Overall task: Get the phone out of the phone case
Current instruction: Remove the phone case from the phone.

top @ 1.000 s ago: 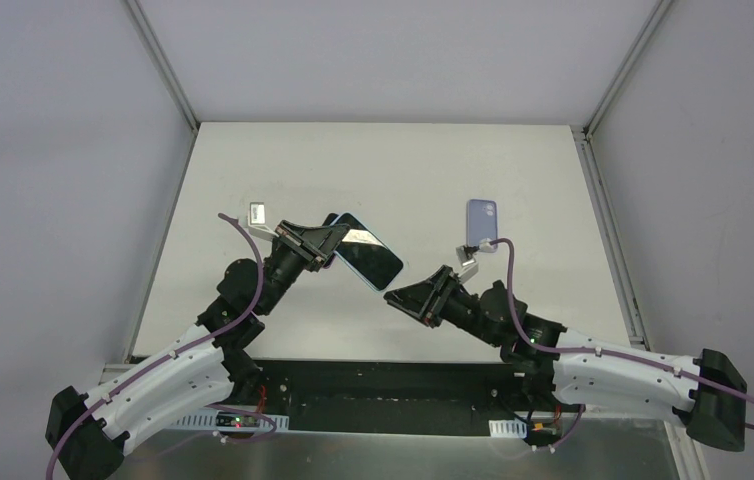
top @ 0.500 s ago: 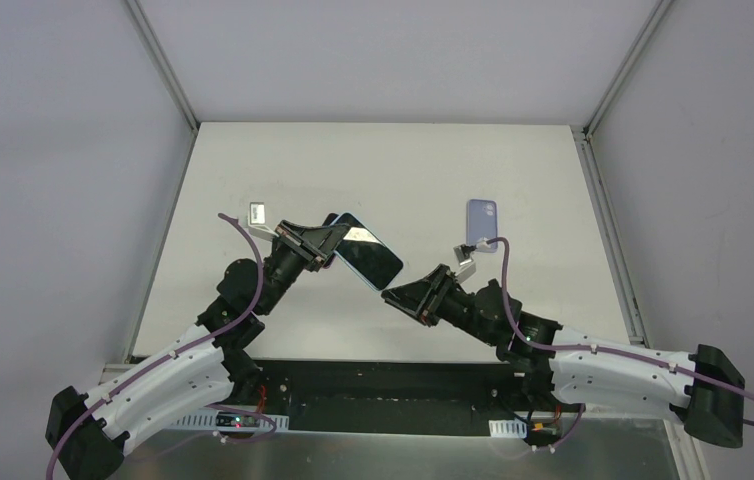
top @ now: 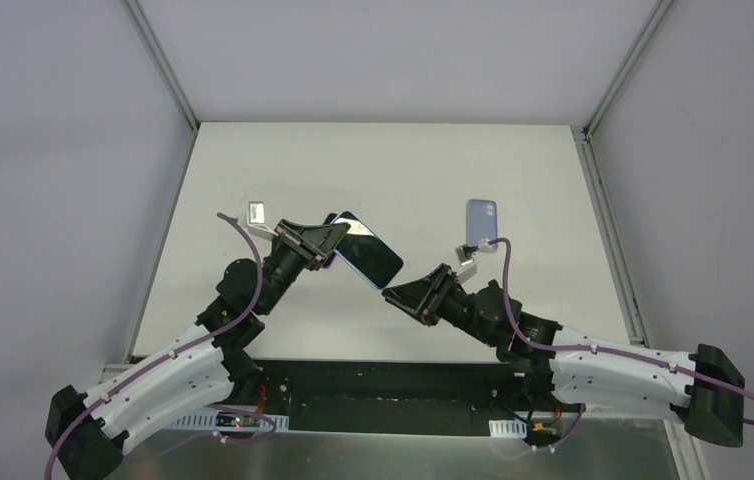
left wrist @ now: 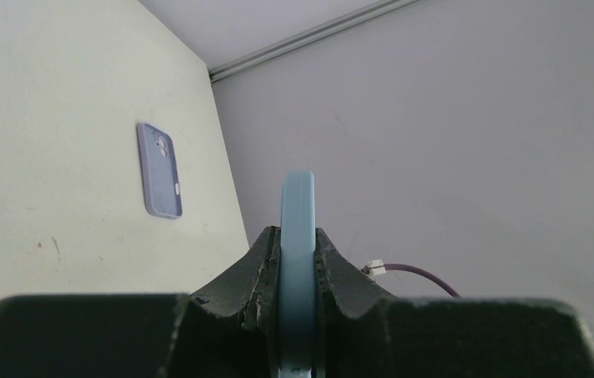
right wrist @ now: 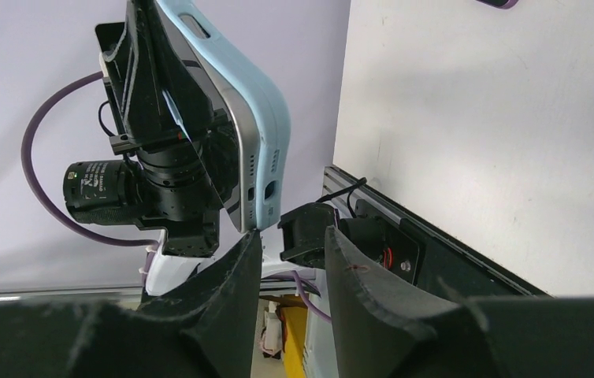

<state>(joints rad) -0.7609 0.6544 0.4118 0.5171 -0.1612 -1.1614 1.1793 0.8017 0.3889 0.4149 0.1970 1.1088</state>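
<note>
1. The left gripper (top: 325, 240) is clenched on a phone (top: 371, 258) that sits inside a light blue case (left wrist: 298, 213). Its 2 fingers press the front and back faces at one end.
2. The phone and case are held up off the table (top: 403, 170), tilted, with the dark screen facing up and the free end pointing toward the right arm.
3. In the left wrist view the case is seen edge-on, standing straight up between the 2 fingers.
4. The right gripper (right wrist: 290, 236) is released, its jaws parted and nothing between them.
5. It sits just below the free corner of the case. That corner lies right at the tip of 1 finger (right wrist: 231, 268); I cannot tell whether they touch.
6. The right wrist view shows the phone's silver side seated in the blue case, with port cutouts along the bottom edge.
7. A purple case (top: 482, 220) lies flat on the table, well apart from both grippers, beyond the right arm.
8. A small grey camera is mounted on the left arm.
</note>
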